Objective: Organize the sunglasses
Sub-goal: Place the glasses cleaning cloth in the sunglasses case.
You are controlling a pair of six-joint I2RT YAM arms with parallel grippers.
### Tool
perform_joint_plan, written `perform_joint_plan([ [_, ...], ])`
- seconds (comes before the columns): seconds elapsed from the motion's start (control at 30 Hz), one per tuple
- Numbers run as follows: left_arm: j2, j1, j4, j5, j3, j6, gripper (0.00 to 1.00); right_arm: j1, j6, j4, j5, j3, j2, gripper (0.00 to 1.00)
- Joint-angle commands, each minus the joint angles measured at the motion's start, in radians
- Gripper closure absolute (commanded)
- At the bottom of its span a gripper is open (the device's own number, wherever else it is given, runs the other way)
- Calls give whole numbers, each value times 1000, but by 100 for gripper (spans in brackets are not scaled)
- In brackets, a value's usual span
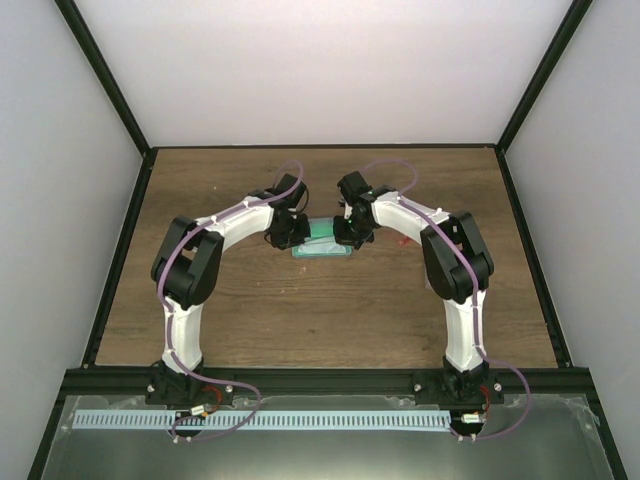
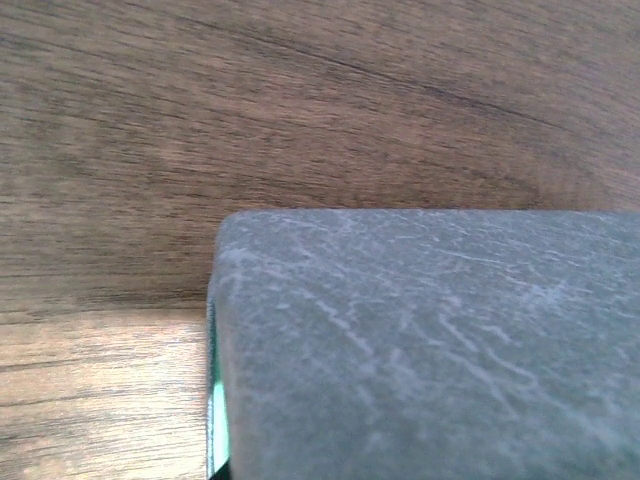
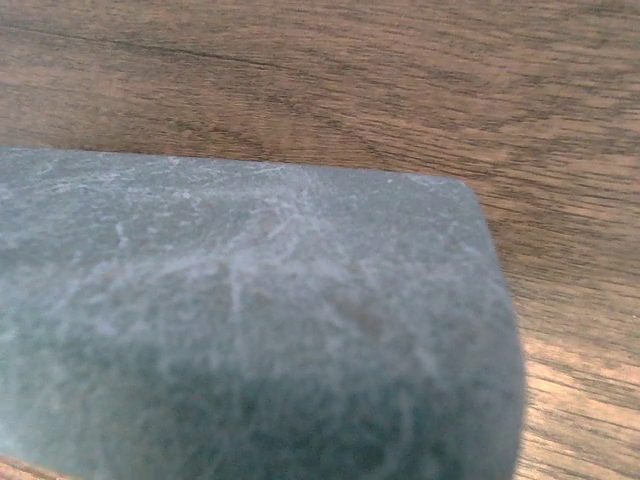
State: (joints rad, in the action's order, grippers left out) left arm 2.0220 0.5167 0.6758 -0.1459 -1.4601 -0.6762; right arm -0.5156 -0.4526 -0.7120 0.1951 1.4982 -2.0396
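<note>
A blue-grey oblong case with a green lining [image 1: 322, 247] lies mid-table. My left gripper [image 1: 289, 234] is down at its left end and my right gripper [image 1: 351, 232] at its right end, both touching or almost touching it. In the left wrist view the case's grey lid [image 2: 430, 350] fills the lower right, with a green strip of lining [image 2: 217, 420] at its left edge. The same lid [image 3: 250, 330] fills most of the right wrist view. It hides the fingers in both wrist views; both grippers are shut. No sunglasses show; a tiny red fleck [image 1: 402, 240] lies by the right forearm.
Brown wooden table [image 1: 320, 320] inside a frame of black rails, with white walls at the back and sides. Both arms arch inward from their bases at the near edge. A white slotted strip [image 1: 260, 421] lies in front of the bases.
</note>
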Motion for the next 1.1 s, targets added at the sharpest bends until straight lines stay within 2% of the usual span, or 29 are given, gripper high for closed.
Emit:
perform_joint_plan([
  [0.0,10,-6,22,33,-3,9,90,11,15,-18,5,61,-15,93],
  [0.2,4,-6,24,34,-3,7,82,10,13,-21,2,67,0,82],
  [0.57,-29,-6,15,36,-9,-7,77,9,16,-32,-43,65,53,75],
  [0.73,-72,-2,-59,-37,4,-16,75,9,8,4,12,43,85,85],
  [0.87,-76,10,-125,-130,9,-17,77,9,-9,50,118,8,74,99],
  [0.97,-56,17,-194,-216,26,-67,78,9,-20,90,191,-11,67,99],
  [1.07,-28,26,-200,-227,29,-81,78,11,-30,110,224,-8,46,99],
])
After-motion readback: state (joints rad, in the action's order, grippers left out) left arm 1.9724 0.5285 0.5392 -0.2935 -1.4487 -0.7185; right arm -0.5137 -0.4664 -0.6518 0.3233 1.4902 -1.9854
